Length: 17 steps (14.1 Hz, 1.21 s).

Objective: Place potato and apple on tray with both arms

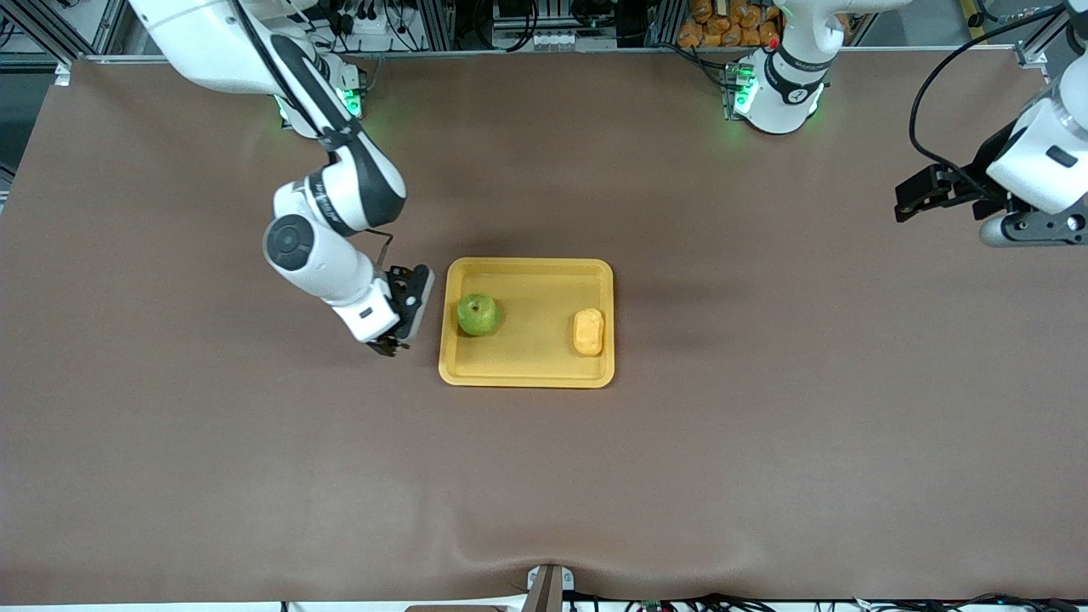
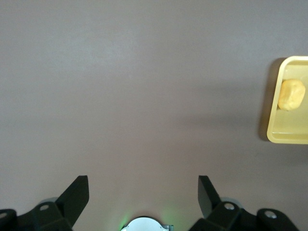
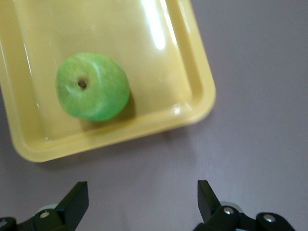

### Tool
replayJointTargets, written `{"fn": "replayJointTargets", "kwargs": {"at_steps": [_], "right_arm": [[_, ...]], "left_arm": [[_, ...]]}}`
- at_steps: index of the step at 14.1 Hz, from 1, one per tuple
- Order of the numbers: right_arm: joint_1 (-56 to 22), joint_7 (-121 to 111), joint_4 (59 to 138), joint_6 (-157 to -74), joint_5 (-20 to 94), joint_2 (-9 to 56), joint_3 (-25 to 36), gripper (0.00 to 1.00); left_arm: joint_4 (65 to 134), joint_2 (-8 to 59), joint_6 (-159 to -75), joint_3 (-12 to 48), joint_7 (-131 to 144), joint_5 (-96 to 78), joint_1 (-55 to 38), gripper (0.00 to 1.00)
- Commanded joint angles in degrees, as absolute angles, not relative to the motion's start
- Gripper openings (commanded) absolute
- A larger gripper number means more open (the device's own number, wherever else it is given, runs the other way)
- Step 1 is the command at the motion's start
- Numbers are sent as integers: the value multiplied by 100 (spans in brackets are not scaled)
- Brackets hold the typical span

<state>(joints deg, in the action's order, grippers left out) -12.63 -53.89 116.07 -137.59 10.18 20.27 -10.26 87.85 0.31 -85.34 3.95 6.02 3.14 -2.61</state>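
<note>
The yellow-orange tray [image 1: 529, 379] lies mid-table. In it the green apple [image 1: 478, 314] sits at the right arm's end and the yellow potato [image 1: 588, 331] at the left arm's end. My right gripper [image 1: 414, 308] hovers low just outside the tray's rim beside the apple, open and empty; its wrist view shows the apple [image 3: 92, 86] in the tray [image 3: 159, 57] ahead of the open right gripper [image 3: 143, 190]. My left gripper [image 1: 905, 202] hangs open and empty over bare table at the left arm's end, well away from the tray. Its wrist view shows the left gripper [image 2: 143, 185], the tray's end [image 2: 288, 134] and the potato [image 2: 291, 94].
A brown cloth [image 1: 765, 442] covers the whole table. Both green-lit arm bases [image 1: 769, 89] stand along the edge farthest from the front camera. Orange items [image 1: 731, 21] and cables lie off the table there.
</note>
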Motion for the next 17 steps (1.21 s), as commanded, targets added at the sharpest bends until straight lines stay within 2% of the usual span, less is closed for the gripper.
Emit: {"fn": "replayJointTargets", "kwargs": {"at_steps": [1,4,7,11,17], "right_arm": [[-907,-4398,11716,-13159,1116,1522,-1072,100],[-626,-3430,11593,-12667,1090,1038,-889,100],[-89,-3051,11093,-12174,1090,1055,-652,100],[-395,-2831,9925,-10682,1011,1055,551,100],[-317,-2444,9422,-9582,634,731,1001,100]], "left_arm": [[9087,-342,-8482,97,483,193,-536,100],[9237,-571,-8429,105,483,193,-554,100],[9386,-799,-8411,132,501,202,-633,100],[9343,-782,-8385,158,501,202,-633,100],[9334,-800,-8376,211,483,193,-607,100]]}}
